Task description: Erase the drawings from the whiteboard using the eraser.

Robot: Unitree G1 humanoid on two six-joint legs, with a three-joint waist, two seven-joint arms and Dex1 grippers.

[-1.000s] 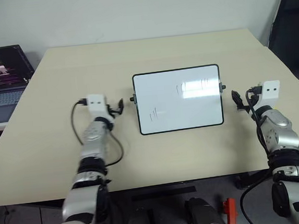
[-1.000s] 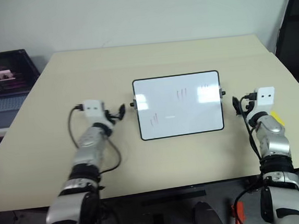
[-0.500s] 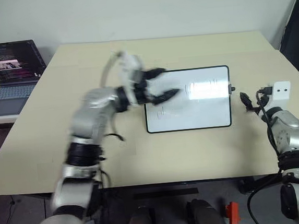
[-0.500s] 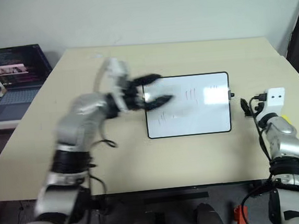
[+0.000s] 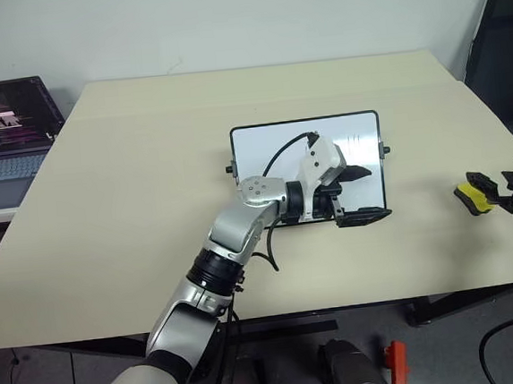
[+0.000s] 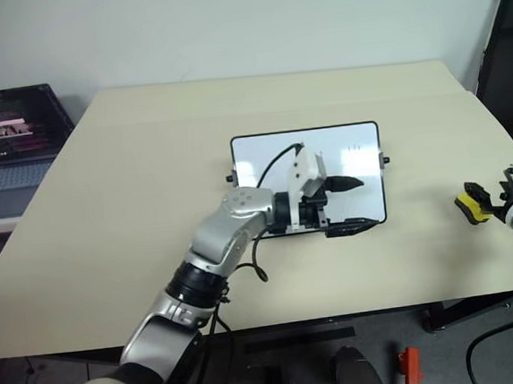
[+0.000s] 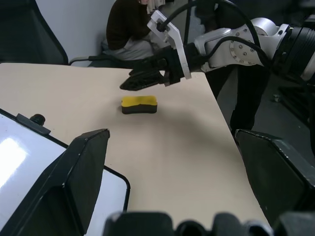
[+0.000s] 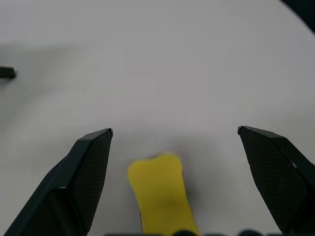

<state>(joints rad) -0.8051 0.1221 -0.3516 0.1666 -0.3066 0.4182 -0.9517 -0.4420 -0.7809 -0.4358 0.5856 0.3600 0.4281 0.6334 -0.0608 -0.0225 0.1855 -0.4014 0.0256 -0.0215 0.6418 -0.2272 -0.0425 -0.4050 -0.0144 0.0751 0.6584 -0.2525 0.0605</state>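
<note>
The whiteboard (image 5: 261, 138) stands tilted in the middle of the table. My left arm reaches across it, and my left gripper (image 5: 362, 194) stands open over its near right corner, pointing right with nothing between its fingers. The arm hides most of the drawings; faint grey strokes (image 6: 354, 152) show near the board's far right. The yellow eraser (image 5: 470, 197) lies on the table to the right of the board. My right gripper (image 8: 175, 130) is open, low over the eraser (image 8: 162, 194), which lies loose below the fingers. The left wrist view shows the eraser (image 7: 139, 104) just in front of those fingertips.
An open laptop (image 5: 3, 124) stands on a side surface to the left. A dark chair (image 5: 499, 36) is at the far right. A seated person (image 7: 128, 24) is beyond the table's right edge. Bare tabletop (image 5: 146, 166) surrounds the board.
My left arm has swung rightward across the board, from its left edge to its near right corner. My right gripper has moved out to the right, over the eraser.
</note>
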